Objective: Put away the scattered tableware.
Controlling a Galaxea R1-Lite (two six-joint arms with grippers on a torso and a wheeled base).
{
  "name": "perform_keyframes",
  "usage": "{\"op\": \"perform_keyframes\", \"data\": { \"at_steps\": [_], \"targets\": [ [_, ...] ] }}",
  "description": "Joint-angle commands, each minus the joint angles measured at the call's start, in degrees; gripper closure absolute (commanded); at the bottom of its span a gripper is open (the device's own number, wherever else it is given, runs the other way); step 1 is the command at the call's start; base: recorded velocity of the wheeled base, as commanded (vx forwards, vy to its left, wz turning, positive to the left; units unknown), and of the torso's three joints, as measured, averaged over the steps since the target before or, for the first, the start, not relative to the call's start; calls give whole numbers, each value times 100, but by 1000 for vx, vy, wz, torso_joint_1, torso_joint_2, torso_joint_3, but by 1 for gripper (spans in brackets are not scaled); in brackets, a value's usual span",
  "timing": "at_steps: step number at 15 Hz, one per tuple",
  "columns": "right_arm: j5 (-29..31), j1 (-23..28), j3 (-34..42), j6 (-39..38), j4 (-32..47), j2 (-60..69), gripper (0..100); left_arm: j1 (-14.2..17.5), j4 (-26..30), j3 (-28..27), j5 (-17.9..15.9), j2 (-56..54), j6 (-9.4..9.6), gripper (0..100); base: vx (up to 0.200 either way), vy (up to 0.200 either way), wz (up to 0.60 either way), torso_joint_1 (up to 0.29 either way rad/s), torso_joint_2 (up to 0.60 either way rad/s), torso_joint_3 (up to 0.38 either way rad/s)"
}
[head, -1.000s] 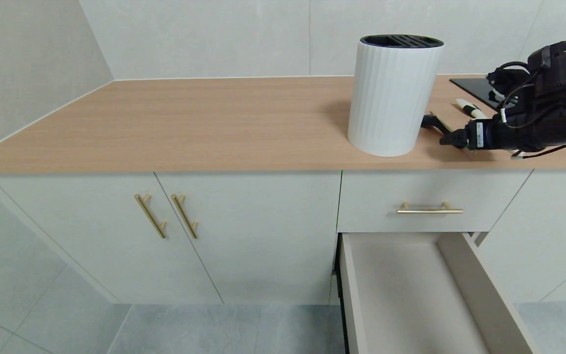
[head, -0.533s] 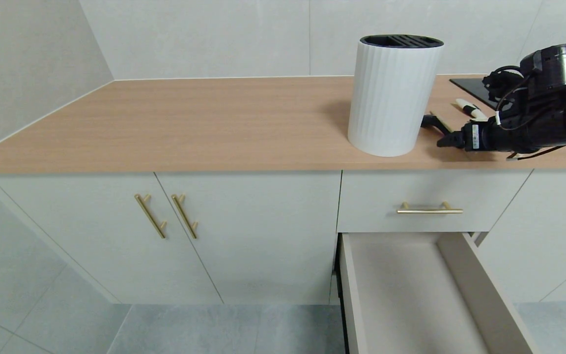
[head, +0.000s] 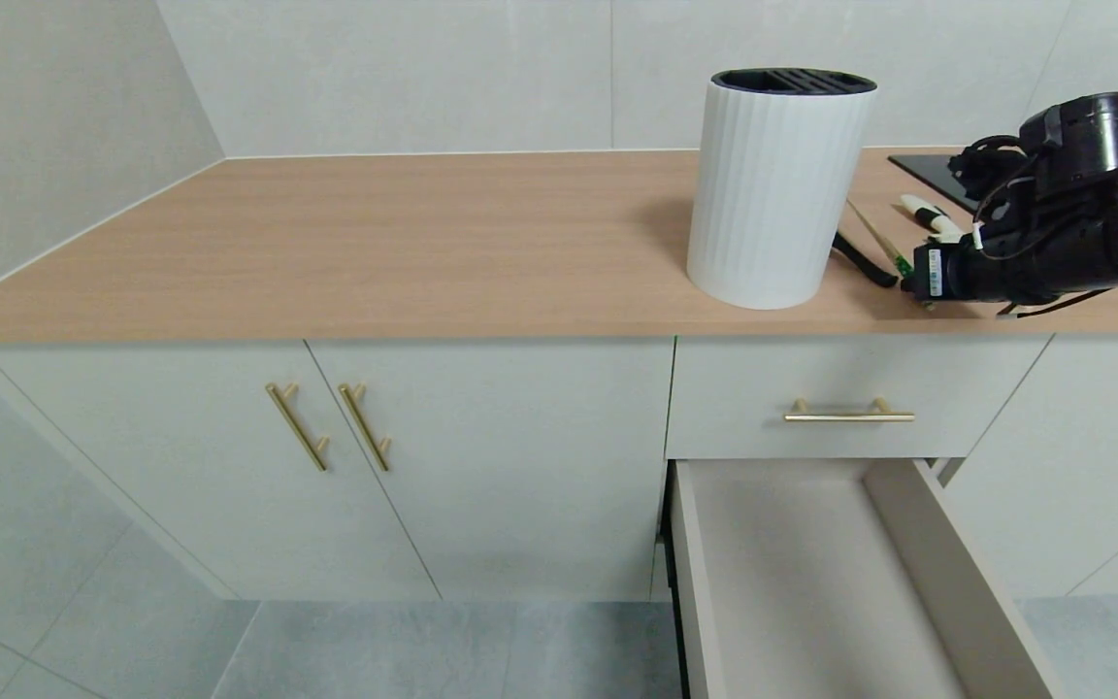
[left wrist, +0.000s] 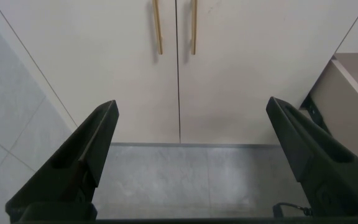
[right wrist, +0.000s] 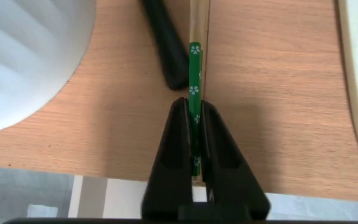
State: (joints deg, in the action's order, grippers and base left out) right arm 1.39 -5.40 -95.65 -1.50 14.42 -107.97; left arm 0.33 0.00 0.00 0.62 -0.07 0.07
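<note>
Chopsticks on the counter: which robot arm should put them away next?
The right arm. Its gripper is shut on the chopsticks on the counter, beside the white holder. The left gripper hangs open low down, facing the cupboard doors, away from them.

Light: bright, even, diffuse; short soft shadows point to overhead source.
Wall (head: 404, 78): flat, uniform tone.
Counter (head: 423, 243): soft dark patch left of holder (head: 772, 189) base; second soft shadow under right gripper (head: 911, 282).
Holder: faint grey shading down ribs.
Drawer (head: 792, 582): interior evenly lit.
Handle (head: 848, 416): faint sheen.
Left wrist view: left gripper (left wrist: 191, 107) fingers (left wrist: 92, 149) dark silhouettes against pale doors (left wrist: 241, 62).
Right wrist view: diffuse shadow on counter around chopstick (right wrist: 195, 68); holder fades white to grey toward base.
</note>
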Motion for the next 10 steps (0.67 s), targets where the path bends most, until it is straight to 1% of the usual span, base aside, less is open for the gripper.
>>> {"op": "perform_keyframes", "data": {
  "at_steps": [1, 3, 5, 7, 9, 10],
  "targets": [
    [160, 30, 64, -8, -1, 285, 100, 2, 0, 0, 8, 7, -7, 0, 0, 0, 0, 0, 0, 0],
    [248, 92, 275, -35, -18, 734, 100, 2, 0, 0, 8, 7, -7, 0, 0, 0, 0, 0, 0, 0],
    [230, 127, 661, -61, -27, 1287, 100, 2, 0, 0, -1, 7, 1, 0, 0, 0, 0, 0, 0, 0],
    [177, 136, 1321, -228, -89, 1929, 100, 2, 0, 0, 8, 7, -7, 0, 0, 0, 0, 0, 0, 0],
    [90, 250, 1769, -333, -133, 2386, 100, 2, 0, 0, -1, 7, 1, 0, 0, 0, 0, 0, 0, 0],
    [-77, 285, 2270, -377, -150, 2755, 100, 2, 0, 0, 8, 7, 1, 0, 0, 0, 0, 0, 0, 0]
  ]
}}
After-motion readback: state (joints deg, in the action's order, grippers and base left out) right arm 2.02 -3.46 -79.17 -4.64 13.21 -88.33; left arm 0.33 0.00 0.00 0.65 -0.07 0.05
